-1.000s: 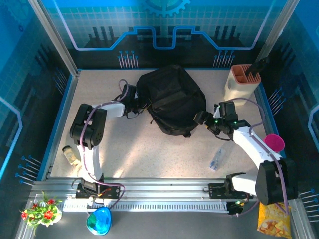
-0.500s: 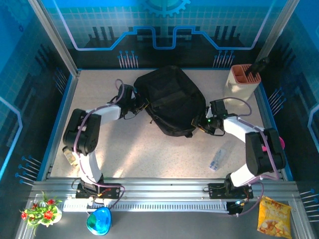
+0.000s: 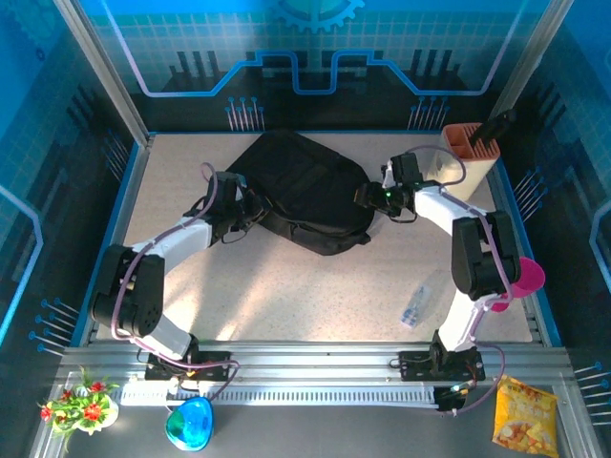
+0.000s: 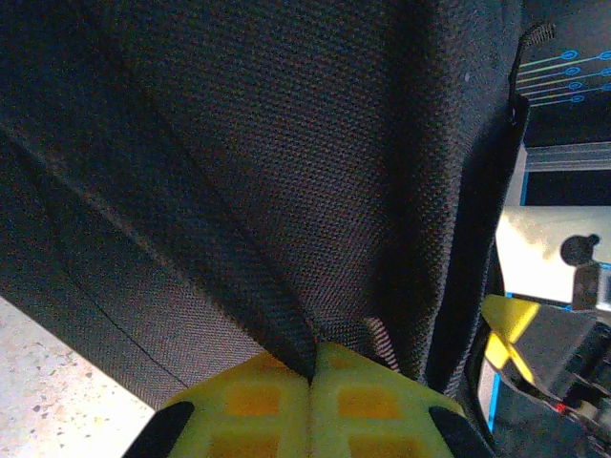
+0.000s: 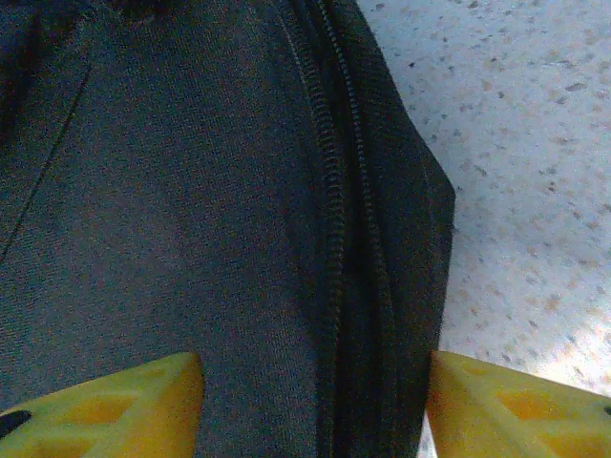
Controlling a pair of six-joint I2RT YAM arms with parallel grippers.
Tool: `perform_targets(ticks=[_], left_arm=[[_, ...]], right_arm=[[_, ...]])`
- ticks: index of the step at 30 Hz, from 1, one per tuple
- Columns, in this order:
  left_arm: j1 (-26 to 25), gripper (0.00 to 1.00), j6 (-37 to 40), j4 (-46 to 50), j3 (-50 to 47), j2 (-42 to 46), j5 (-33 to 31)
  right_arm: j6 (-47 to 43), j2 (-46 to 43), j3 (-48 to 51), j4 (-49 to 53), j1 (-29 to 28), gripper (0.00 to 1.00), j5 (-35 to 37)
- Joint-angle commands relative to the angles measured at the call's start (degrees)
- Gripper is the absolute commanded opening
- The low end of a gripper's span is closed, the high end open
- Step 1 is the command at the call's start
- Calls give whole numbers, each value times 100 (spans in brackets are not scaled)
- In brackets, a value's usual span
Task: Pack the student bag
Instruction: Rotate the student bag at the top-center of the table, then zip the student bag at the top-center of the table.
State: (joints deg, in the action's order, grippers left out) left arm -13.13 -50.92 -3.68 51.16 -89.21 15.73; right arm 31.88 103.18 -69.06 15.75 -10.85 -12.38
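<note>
While the left gripper (image 3: 239, 202) is pinching the left side of the bag (image 3: 305, 186), its two yellow fingers (image 4: 258, 401) are pressing shut on a thin fold of the black cloth. The bag is lying on the table (image 3: 286, 286), toward the back and in the middle. The right gripper (image 3: 370, 197) is reaching over the bag's right edge, and its jaws are standing wide open with the zipper (image 5: 334, 191) running between them.

I think a few things could be going wrong soon. The thin fold could slip out if the left arm is pulling too hard. The right gripper could be closing on a thick bunch of cloth and missing the zipper pull, which I cannot see. If both arms are tugging apart, the soft bag could be sliding or bunching up, not opening.
</note>
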Motion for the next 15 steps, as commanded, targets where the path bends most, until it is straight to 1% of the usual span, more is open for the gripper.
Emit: perform_targets(ticks=[1, 3, 5, 7, 10, 15], left_arm=[[-6, 0, 87, -127, -67, 246, 155], [-6, 0, 82, -167, -68, 252, 155], [-14, 0, 73, -217, -81, 261, 134], [-15, 0, 73, -263, -103, 284, 128], [-32, 0, 73, -325, -159, 351, 98], [-32, 0, 130, -359, -269, 448, 79]], right_arm=[[-225, -913, 211, 625, -99, 67, 529], [-217, -1335, 450, 801, -195, 68, 645], [-159, -1744, 656, 1002, -420, 68, 696], [-26, -1995, 705, 1256, -770, 68, 800], [424, -2183, 709, 1427, -1418, 68, 845], [1438, -2143, 822, 762, -2506, 66, 997]])
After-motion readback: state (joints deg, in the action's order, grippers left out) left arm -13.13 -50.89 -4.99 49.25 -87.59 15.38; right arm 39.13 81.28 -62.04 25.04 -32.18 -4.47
